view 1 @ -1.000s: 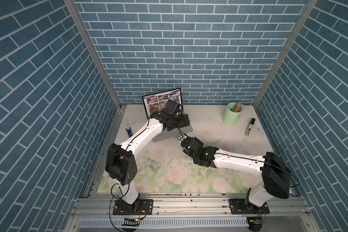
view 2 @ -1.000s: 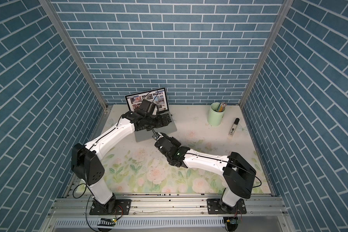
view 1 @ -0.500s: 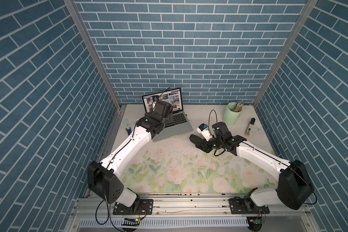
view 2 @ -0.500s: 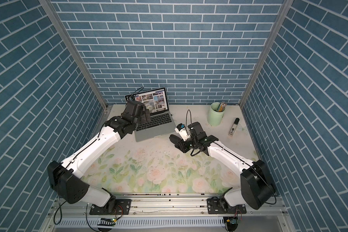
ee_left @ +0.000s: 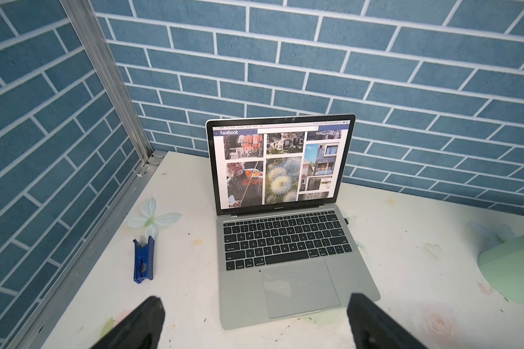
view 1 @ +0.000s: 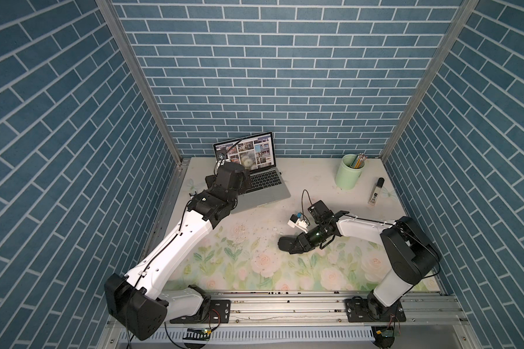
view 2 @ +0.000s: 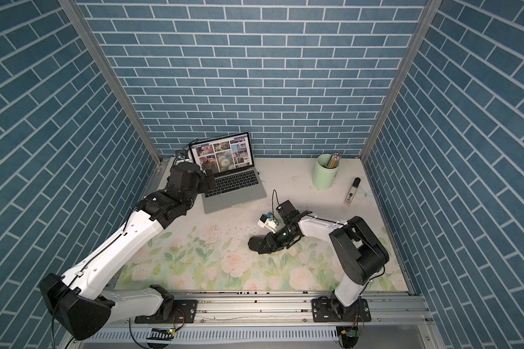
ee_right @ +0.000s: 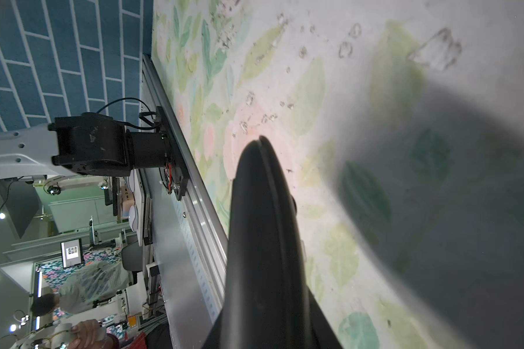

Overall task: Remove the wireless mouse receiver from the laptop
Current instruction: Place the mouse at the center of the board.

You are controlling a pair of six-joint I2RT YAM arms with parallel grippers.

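Black receiver (ee_left: 345, 221) is sitting plugged into the laptop's (ee_left: 353, 285) right edge, so you are approaching: left gripper (ee_left: 254, 299) is hovering wide apart at its front, right gripper (view 1: 300, 242) is clamping the mouse (view 1: 285, 243); next needs a fine pinch.

My right end effector (view 1: 287, 243) has left the near right corner of the laptop (view 1: 265, 195). It now lies low over the bench (view 1: 239, 266), well apart to the right. My left arm (view 1: 188, 238) has pulled back from above the laptop to its near left side.
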